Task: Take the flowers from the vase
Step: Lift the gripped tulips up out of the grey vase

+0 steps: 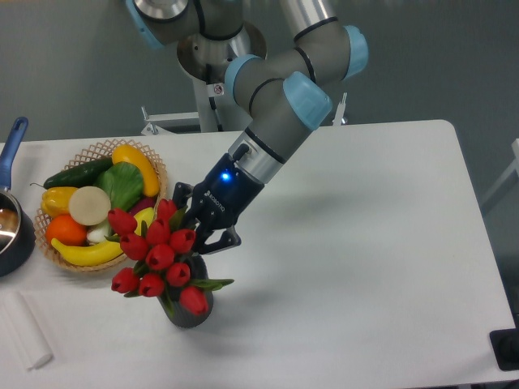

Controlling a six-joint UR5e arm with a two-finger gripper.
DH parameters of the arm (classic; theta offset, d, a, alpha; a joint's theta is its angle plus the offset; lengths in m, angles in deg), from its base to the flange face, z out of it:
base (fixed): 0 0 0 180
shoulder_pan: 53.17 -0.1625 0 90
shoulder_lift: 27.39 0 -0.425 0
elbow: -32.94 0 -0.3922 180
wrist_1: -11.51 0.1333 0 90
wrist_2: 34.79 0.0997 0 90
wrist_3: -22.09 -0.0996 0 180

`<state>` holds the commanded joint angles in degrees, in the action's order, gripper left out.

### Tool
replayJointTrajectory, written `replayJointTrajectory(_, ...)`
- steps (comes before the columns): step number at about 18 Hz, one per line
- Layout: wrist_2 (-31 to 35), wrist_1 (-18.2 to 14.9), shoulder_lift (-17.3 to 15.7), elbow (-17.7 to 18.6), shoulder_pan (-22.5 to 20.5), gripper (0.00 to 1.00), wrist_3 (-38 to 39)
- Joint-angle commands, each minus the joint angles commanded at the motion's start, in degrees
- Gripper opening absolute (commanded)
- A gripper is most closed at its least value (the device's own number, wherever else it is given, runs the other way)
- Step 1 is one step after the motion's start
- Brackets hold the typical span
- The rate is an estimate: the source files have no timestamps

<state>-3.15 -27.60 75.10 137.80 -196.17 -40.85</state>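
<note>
Item: pincer (192,229), which we are seeing pinching the flowers (156,255) just behind the red buds, its dark fingers partly hidden among the leaves. The flowers are leaning left, their lower ends reaching into the vase (193,308), which is standing near the front edge of the worktop (389,267), left of its middle. We are listing also a wicker basket (154,174) of fruit and vegetables toward the left edge, a saucepan (11,219) at that edge

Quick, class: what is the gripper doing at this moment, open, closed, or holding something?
Gripper: closed on the flowers, whose stems sit in the vase.
</note>
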Motion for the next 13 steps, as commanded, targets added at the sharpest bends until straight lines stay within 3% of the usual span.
replayJointTrajectory(5, -0.1, 0.0, -2.1, -0.6, -1.1, 0.30, 3.3)
replayJointTrajectory(13, -0.4, 0.0, -3.1, -5.9, -2.1, 0.30, 13.1)
